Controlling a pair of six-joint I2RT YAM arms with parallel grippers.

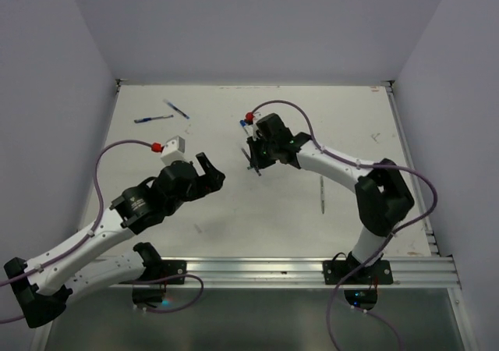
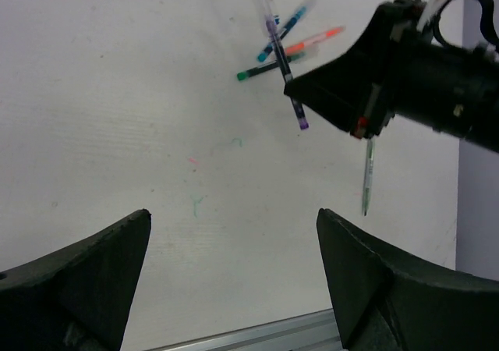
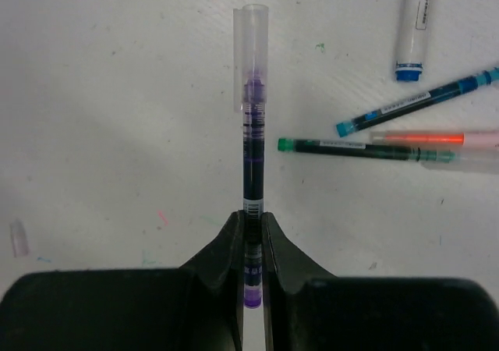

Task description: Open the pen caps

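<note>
Right gripper (image 3: 249, 220) clamps the purple pen (image 3: 252, 164) near its tail, clear cap (image 3: 251, 54) on its far end. Next, I judge, my wide-apart left gripper (image 2: 232, 218) must pinch that cap and pull.

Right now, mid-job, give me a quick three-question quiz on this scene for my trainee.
1. True or false: the right end effector is shut on the purple pen.
2. Fill in: the left end effector is ___ and holds nothing.
3. Where is the purple pen's clear cap? A) on the pen's tip B) loose on the table C) in the left end effector

Key: 1 true; 2 open; 3 A
</note>
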